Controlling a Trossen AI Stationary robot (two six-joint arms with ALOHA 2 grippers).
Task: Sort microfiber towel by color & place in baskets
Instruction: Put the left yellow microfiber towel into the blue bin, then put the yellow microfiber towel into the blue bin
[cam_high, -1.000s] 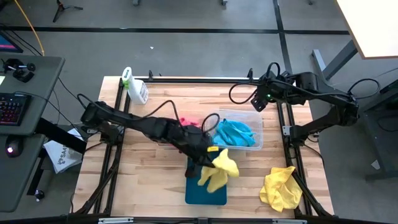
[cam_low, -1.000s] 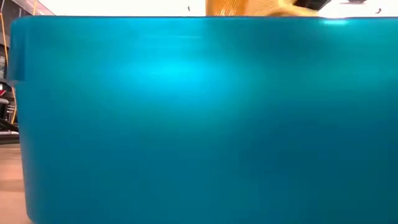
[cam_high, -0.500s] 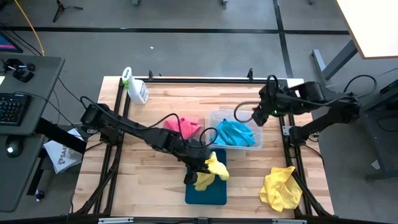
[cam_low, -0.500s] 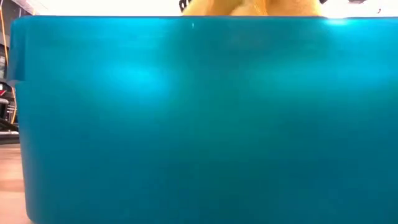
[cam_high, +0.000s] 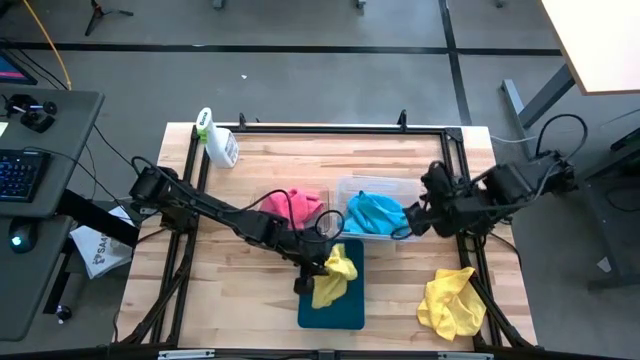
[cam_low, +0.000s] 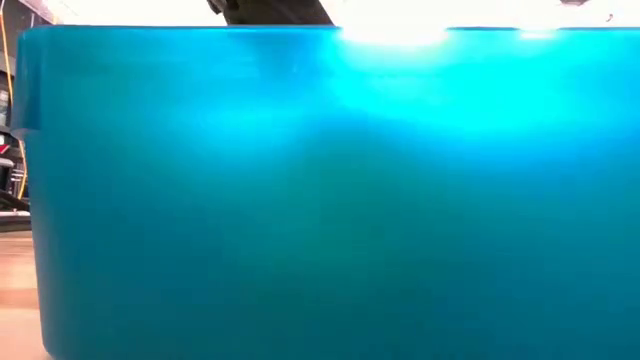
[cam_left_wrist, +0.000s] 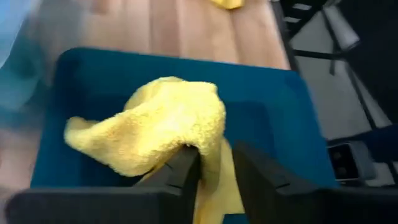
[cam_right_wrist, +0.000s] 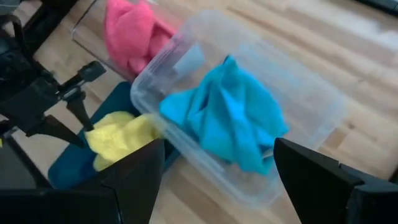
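The left gripper hangs over the teal tray near the front of the worktop, its fingers opening to let go of a fold of a yellow towel. The rest of the cloth sags into the tray and bunches there. It looks light and limp with a fuzzy pile, so I expect it to crumple wherever it is let go, not lie flat. A pinch on a raised fold, like this one, seems the surest hold; a flat patch would likely slip between the fingers.

The right gripper hovers beside the wide clear tub, its fingers spread wide and holding nothing. A heap of blue towels fills that tub, and pink towels sit in the narrower clear tub just beside it, toward the left arm.

A second yellow towel lies crumpled on the worktop at the front right, well apart from the tray. It is probably next to be sorted; its upper ridges offer the best place to pinch. A white spray bottle stands at the back left corner.
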